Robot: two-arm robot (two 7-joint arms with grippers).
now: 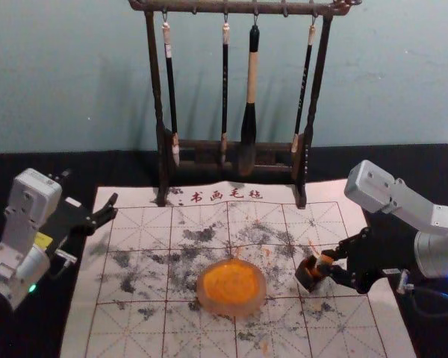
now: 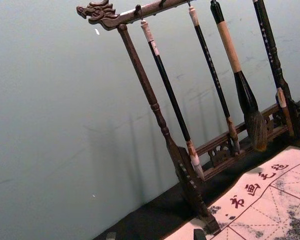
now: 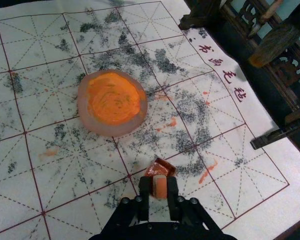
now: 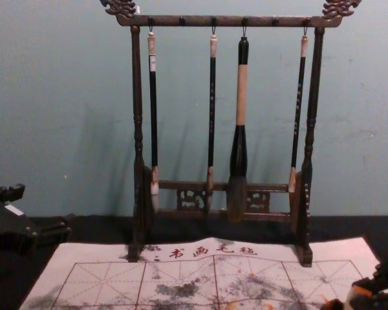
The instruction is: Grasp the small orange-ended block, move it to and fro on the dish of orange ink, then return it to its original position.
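My right end effector [image 3: 159, 186] had its fingers drawn in on the orange-ended block [image 1: 325, 260], toward the table's right edge; the left one [image 4: 44, 212] sat idle, spread, by the left edge. The block lay right at my fingertips, its long axis, I judged, along my reach, pointing toward the brown piece [image 3: 160, 166]. The ink dish [image 1: 231, 287] lay near the middle of the mat.

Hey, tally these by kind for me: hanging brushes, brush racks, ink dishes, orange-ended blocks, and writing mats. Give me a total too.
Hanging brushes: 4
Brush rack: 1
Ink dish: 1
Orange-ended block: 1
Writing mat: 1
Total: 8
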